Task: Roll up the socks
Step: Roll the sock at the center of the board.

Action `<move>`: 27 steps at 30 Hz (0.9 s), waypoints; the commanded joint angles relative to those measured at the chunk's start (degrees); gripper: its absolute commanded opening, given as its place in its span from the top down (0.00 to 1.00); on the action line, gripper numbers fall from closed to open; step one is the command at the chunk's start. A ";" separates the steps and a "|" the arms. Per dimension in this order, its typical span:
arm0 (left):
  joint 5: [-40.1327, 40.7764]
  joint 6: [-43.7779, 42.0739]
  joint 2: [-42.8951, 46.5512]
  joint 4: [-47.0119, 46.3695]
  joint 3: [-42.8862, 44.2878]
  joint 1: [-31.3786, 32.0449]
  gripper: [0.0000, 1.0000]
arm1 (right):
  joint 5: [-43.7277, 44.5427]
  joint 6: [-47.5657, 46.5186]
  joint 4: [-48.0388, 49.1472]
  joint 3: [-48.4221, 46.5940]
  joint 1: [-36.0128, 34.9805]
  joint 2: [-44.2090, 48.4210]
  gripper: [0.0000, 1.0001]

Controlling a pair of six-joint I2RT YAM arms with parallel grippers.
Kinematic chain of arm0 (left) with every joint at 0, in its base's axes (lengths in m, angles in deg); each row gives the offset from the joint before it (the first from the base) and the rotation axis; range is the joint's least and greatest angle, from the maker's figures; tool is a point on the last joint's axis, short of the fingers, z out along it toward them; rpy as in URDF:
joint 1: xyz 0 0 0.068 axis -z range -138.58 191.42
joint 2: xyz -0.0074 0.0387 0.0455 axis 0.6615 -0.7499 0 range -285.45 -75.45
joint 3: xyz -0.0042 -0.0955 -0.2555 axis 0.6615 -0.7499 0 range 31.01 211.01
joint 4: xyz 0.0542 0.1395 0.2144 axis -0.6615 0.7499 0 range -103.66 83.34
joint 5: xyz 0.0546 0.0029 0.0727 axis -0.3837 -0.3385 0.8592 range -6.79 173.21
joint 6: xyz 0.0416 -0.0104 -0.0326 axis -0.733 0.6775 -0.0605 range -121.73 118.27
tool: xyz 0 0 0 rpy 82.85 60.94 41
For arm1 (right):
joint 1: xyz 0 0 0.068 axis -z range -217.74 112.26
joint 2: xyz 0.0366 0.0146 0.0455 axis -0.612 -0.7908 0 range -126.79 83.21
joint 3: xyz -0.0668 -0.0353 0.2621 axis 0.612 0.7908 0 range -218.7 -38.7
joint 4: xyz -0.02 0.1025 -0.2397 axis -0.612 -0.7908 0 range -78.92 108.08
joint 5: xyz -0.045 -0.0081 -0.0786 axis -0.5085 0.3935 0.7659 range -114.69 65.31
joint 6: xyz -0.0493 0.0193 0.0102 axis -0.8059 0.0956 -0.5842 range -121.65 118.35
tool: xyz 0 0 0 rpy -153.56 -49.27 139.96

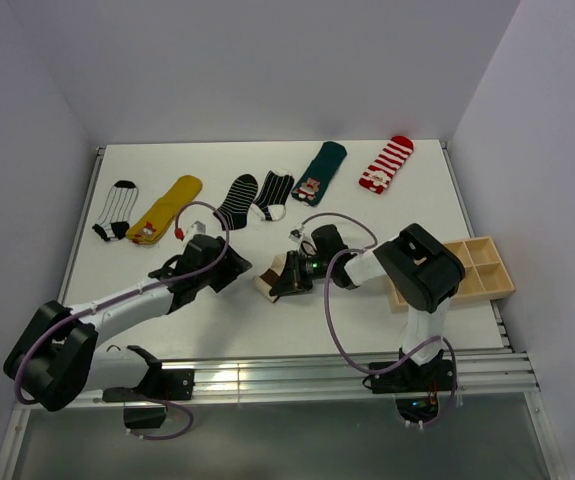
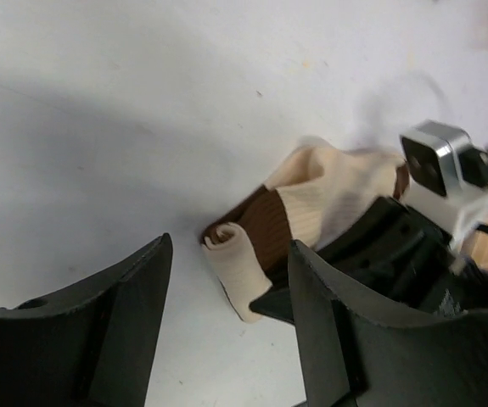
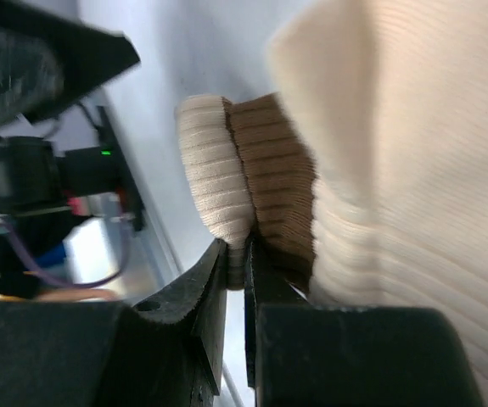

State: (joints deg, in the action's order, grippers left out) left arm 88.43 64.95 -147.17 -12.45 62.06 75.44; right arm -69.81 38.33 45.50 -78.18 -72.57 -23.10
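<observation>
R gripper [image 3: 237, 254] nipped almost shut on the cream sock [image 3: 396, 170]; L gripper [image 2: 231, 248] gapes open, still short of its rolled end.
Sock sits mid-bench [image 1: 387, 210] between the two grippers, well apart from the other socks [image 1: 237, 200] lined up at the far side. One end is curled into a small tight roll [image 2: 231, 254] w/ a brown band [image 2: 269, 225] right behind it, and the cream body bunches toward the R arm. R gripper's got only a thin fold of ribbed knit, down by the roll. L gripper hasn't reached the roll yet; no contact w/ the fabric. Looks light, soft, stretchy, zero stiffness, so the roll prob springs open if released. Knit's grippy, not fragile. Best hold, I'd say: across the roll's full thickness at mid-width, trapping every layer, not just an edge.
</observation>
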 commanded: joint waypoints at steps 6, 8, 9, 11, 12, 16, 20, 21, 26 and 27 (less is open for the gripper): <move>-1.87 -0.41 -4.46 -10.97 -1.78 5.79 0.41 | -5.59 17.13 18.45 7.49 3.98 -5.23 1.00; -1.96 -0.32 -5.61 -11.23 -1.87 6.32 0.43 | -5.24 18.28 19.16 8.11 4.68 -6.10 1.00; -2.22 -0.23 -6.66 -11.58 -1.69 6.41 0.44 | -4.89 18.55 19.25 8.28 4.77 -6.46 1.00; -2.49 -0.32 -7.73 -11.76 -1.52 6.58 0.46 | -4.45 19.86 20.56 9.25 5.12 -6.90 1.00; -2.40 -0.32 -8.51 -11.50 -1.08 6.59 0.47 | -4.36 20.13 20.92 9.42 5.21 -7.08 1.00; -2.49 -0.84 -10.10 -11.67 -0.64 6.76 0.50 | -4.10 20.48 20.66 9.86 5.65 -7.60 1.00; -3.28 -1.11 -11.95 -12.02 -0.11 6.94 0.51 | -3.74 21.27 20.92 10.30 6.09 -8.57 1.00; -3.37 -1.11 -12.82 -12.02 -0.02 6.94 0.51 | -3.74 21.36 21.01 10.30 6.26 -8.75 1.00; -3.89 -1.20 -15.72 -11.94 0.86 7.11 0.64 | -3.22 20.22 19.26 9.78 6.35 -8.84 1.00; -3.98 -1.28 -16.77 -11.76 1.29 7.20 0.66 | -2.96 19.52 18.47 9.52 6.35 -8.66 0.99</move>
State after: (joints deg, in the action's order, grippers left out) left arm 85.50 64.97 -161.58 -25.32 62.19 82.02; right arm -76.15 59.58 69.02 -69.37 -66.93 -30.40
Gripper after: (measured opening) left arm 0.357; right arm 0.139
